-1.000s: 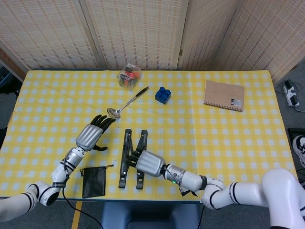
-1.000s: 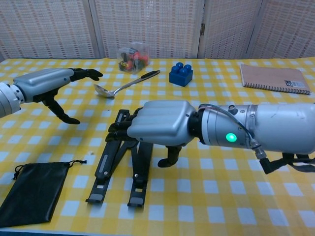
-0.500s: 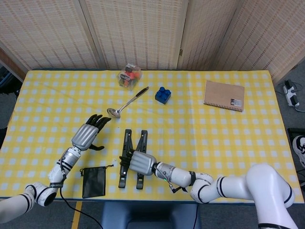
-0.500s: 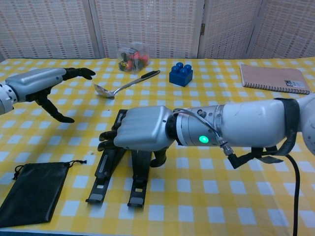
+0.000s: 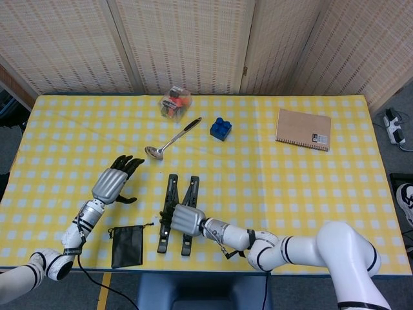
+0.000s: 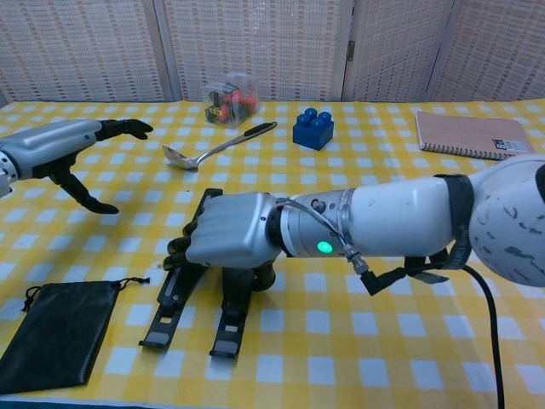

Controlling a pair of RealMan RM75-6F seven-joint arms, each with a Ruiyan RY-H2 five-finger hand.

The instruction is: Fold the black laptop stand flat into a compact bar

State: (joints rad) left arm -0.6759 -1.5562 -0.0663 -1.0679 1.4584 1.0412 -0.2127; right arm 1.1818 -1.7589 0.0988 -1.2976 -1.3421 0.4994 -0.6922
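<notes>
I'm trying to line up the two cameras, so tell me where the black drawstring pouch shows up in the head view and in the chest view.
Head view: the black pouch lies near the table's front edge, lower left, left of the black laptop stand.
Chest view: the black pouch sits in the bottom left corner, again left of the stand.
Shared landmark: the blue toy brick, far side of the table in both.

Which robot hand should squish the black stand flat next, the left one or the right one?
Probably the right hand: it already rests on the black laptop stand, fingers wrapped over its bars. The left hand hovers open off to the side, touching nothing.
</notes>
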